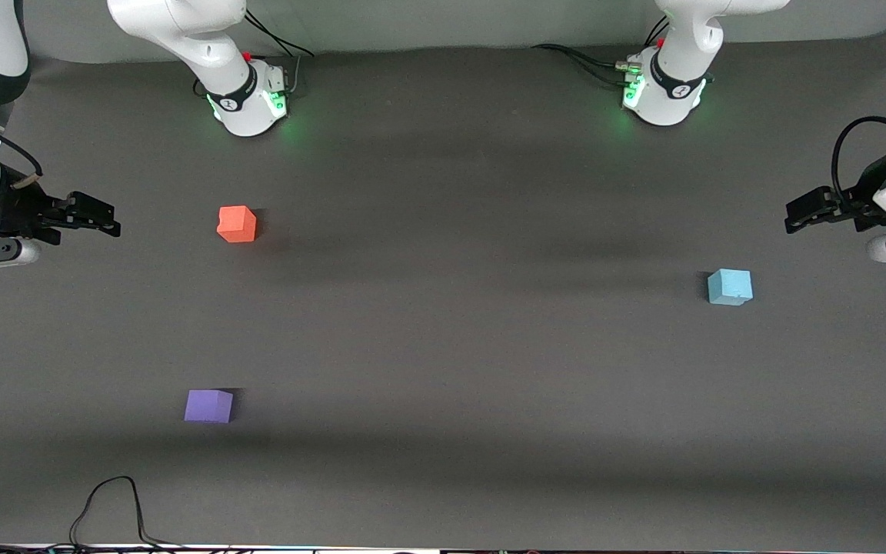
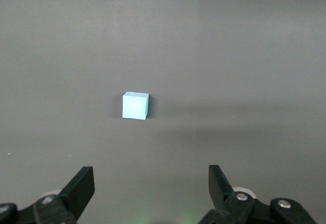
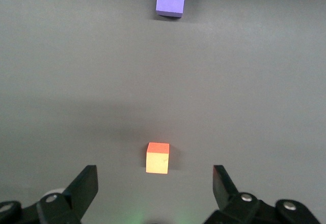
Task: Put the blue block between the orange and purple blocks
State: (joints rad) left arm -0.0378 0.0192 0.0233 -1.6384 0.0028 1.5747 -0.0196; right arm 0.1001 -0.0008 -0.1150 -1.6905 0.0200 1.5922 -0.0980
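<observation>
Sky-blue is the one to watch: the blue block (image 1: 729,287) sits alone on the dark table (image 1: 458,346) toward the left arm's end, well apart from the other two cubes. Using it as the landmark, the orange block (image 1: 237,224) is way off toward the right arm's end and a bit farther from the front camera, and the purple block (image 1: 208,405) is off that same way but nearer the camera.

Looks like nothing's started yet. The left gripper (image 1: 812,209) hangs over its end of the table, jaws wide and empty; the right gripper (image 1: 93,217) waits over its own end, also spread wide with nothing in it.

Next move, I'd guess: left arm drops over the blue block and grabs it (it's closest).

Only the front view shows all three cubes. The left wrist view shows just the blue one, the right wrist view just the orange and purple with the gap between.
</observation>
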